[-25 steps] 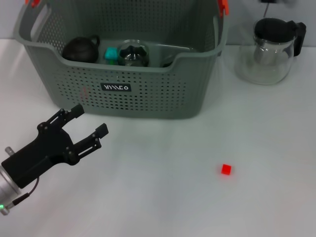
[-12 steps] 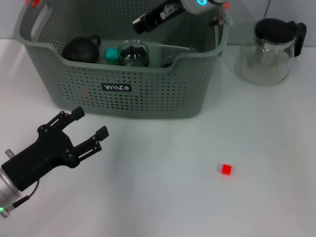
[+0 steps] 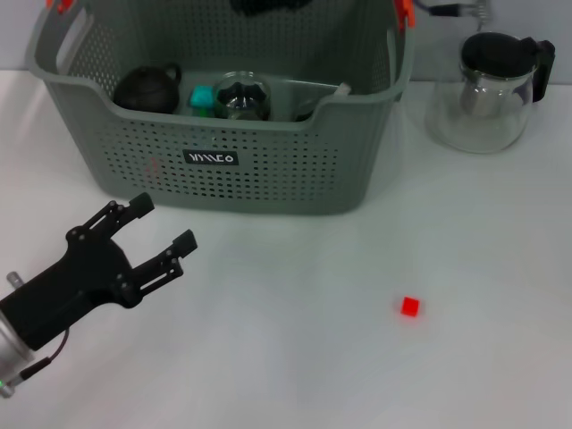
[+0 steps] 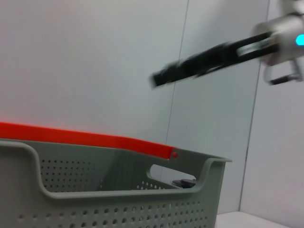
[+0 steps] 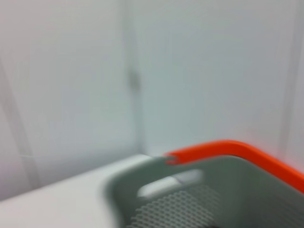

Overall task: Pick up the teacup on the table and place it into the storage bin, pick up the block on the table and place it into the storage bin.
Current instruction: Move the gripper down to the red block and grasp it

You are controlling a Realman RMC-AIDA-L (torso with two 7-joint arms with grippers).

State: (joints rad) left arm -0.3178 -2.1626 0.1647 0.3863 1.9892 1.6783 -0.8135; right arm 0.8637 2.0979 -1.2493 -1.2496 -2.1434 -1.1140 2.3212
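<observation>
1. The red block (image 3: pixel 409 307) lies alone on the white bench (image 3: pixel 295 357), well apart from the storage bin (image 3: pixel 268 170) and nearer the robot
2. Judging by its look, the block is tiny, light and rigid; its flat opposite faces should suit a pinch from above, though so small a piece could skid or flip if the fingers meet it off-centre
3. The storage bin holds a dark round teapot (image 3: pixel 147 88), a teal item (image 3: pixel 202 97) I cannot identify, and a clear glass vessel with dark contents (image 3: pixel 241 98), possibly the teacup; more pale items lie beyond it
4. A glass teapot (image 3: pixel 490 89) with a black lid stands on the bench just beside the bin
5. The left gripper (image 3: pixel 159 229) hovers over the bench in front of the bin, fingers spread and empty
6. The right gripper (image 3: pixel 268 5) is a dark blur above the bin's far side; whether it is spread or closed I cannot tell
</observation>
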